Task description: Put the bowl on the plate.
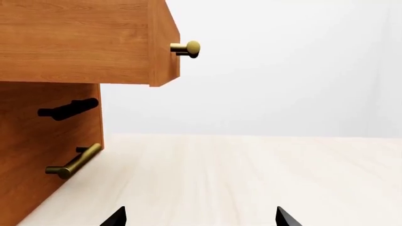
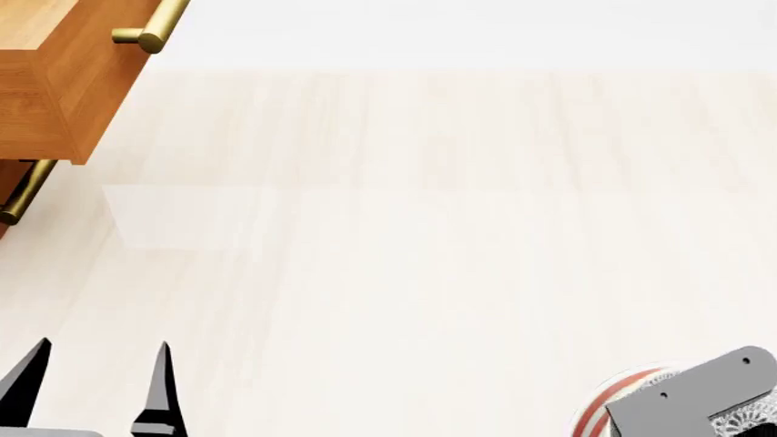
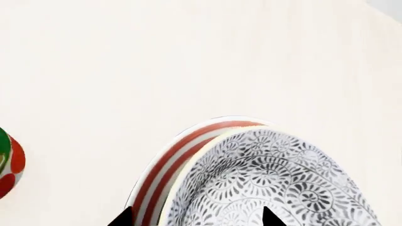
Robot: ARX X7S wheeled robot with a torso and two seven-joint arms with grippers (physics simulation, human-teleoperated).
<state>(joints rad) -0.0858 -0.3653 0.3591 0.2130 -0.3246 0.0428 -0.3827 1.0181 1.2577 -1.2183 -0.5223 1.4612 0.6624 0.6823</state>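
**Ana:** Head view, from the left: a wooden cabinet point(image 2: 49, 82) with brass bar handles point(image 2: 152, 27), then the left gripper point(image 2: 95, 387) low down, its two dark fingers spread apart with nothing between them. Pale wood-grain tabletop point(image 2: 425, 228) fills the middle. At the lower right, the right arm's grey bracket point(image 2: 698, 391) covers most of the plate point(image 2: 595, 414), so only a sliver of red-ringed rim shows.

**Ben:** And the bowl?

**Ana:** Right wrist view has it: the bowl point(image 3: 270, 179) sits over the plate point(image 3: 169, 165), mouth up, grey floral inside. It's round, so no long axis. The right gripper point(image 3: 195, 217) shows only two fingertips, one at each side of the near rim; I cannot tell whether it grips. A red and green can point(image 3: 9, 162) stands apart at the edge, label unreadable.

**Ben:** Room?

**Ana:** Plain white wall point(image 1: 283, 70) behind the table.
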